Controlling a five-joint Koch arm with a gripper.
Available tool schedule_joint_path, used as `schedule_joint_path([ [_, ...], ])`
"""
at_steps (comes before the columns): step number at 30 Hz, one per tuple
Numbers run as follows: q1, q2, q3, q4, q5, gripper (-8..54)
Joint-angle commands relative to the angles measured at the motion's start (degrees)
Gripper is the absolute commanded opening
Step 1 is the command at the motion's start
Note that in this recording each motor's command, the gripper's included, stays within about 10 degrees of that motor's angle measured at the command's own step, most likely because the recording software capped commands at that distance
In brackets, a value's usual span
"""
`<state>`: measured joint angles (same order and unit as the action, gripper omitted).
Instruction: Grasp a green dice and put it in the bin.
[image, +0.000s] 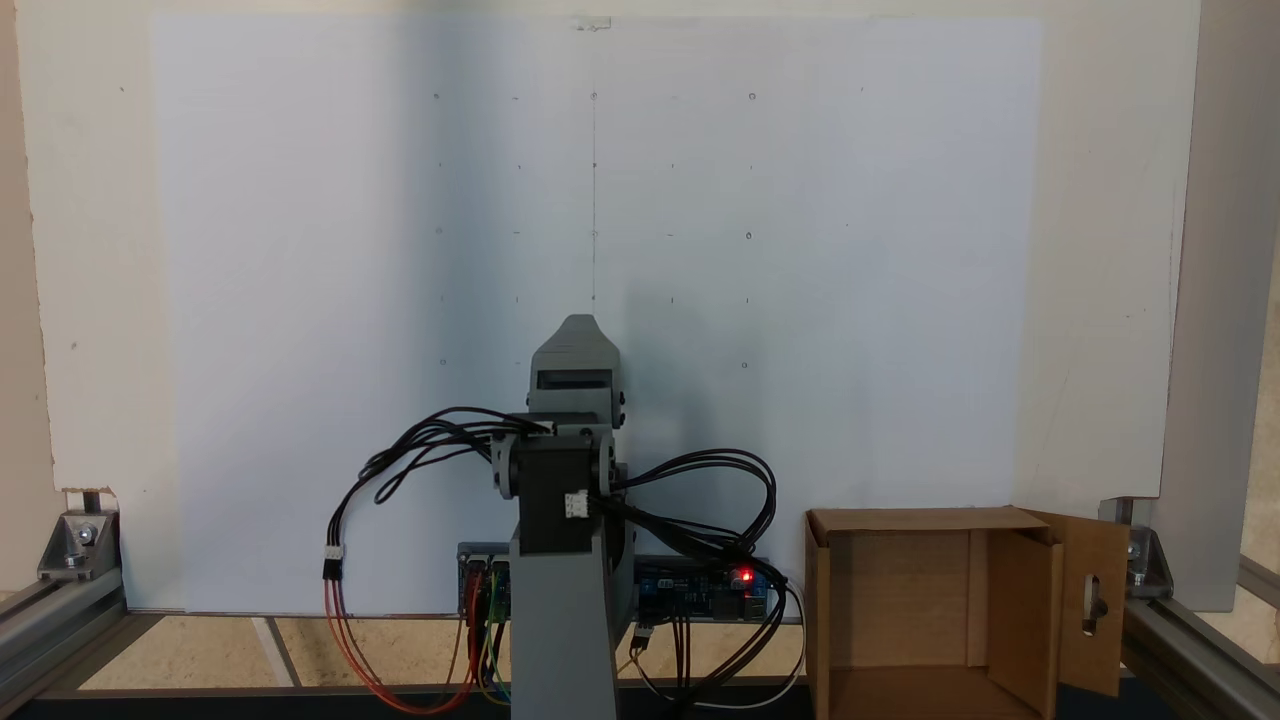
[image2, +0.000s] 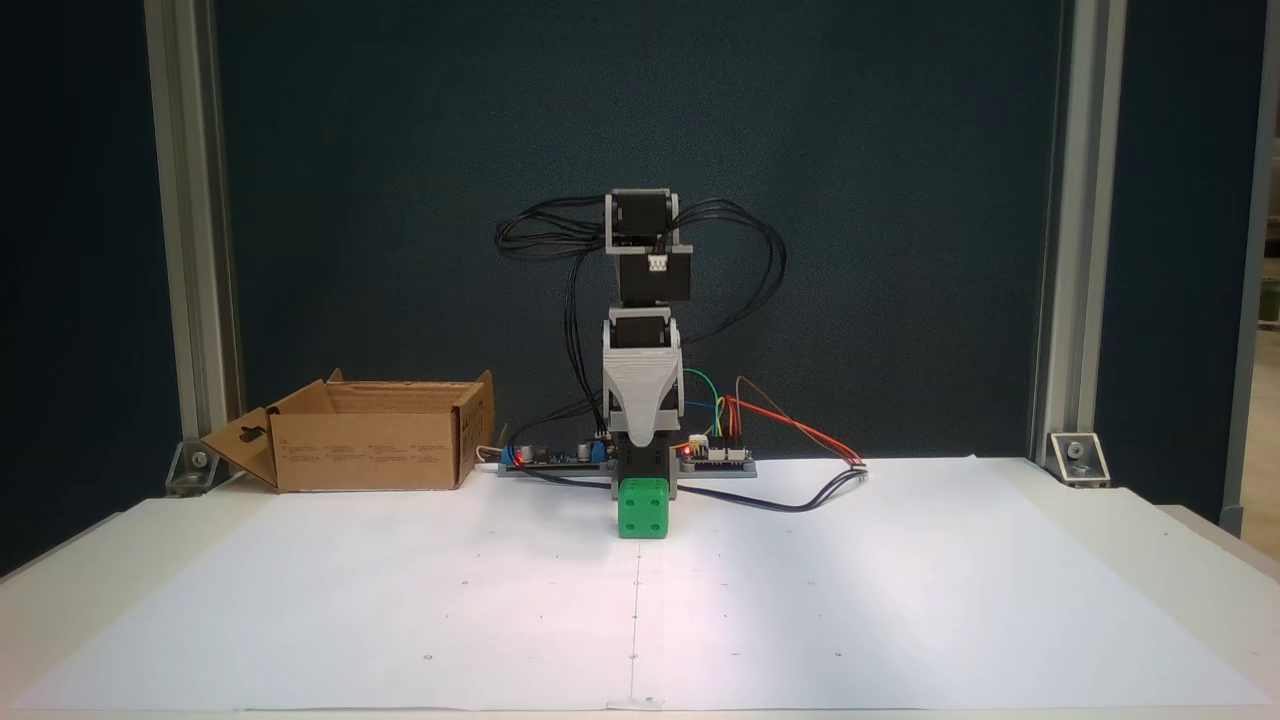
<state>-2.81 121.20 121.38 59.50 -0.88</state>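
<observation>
- Gripper (image2: 643, 440) hangs nose-down from the folded arm (image2: 645, 270), its pale wedge-shaped jaw pointing at the table just behind the green dice (image2: 642, 508). From the front a single broad tip shows and the other jaw lies behind it, so I cannot tell whether it is spread or closed.
- Judging by the pose, the arm is tucked in over its own base, elbow high and wrist dropped, which reads as a rest pose with no reach under way. Nothing is between the jaws as far as the frames show.
- Seen from behind the arm, the gripper's grey back (image: 577, 365) rises above the motor block and hides the dice completely.
- The dice sits on the white paper sheet (image2: 900, 600), right on its centre line, just in front of the base and the gripper tip. Whether the tip touches it is hard to say; it looks just apart.
- It is a small, bright green cube with rounded corners and sunken pips of the same green, four of them on the face toward the front camera.
- The bin (image2: 370, 435), a brown cardboard box with open flaps, one bearing a slot cutout, stands well to the left of the base in the front view and at lower right in the rear view (image: 1090, 600). Its mouth is open and it looks empty.
- Cables loop on both sides of the arm, and controller boards (image2: 715, 457) lie behind the base.
</observation>
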Motion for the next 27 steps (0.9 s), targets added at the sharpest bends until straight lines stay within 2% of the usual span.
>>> schedule_joint_path([
  [1,-0.4,0.1,-0.8,-1.7,2.3,45.4],
  [27,0.6,0.1,9.5,-6.9,3.8,45.5],
])
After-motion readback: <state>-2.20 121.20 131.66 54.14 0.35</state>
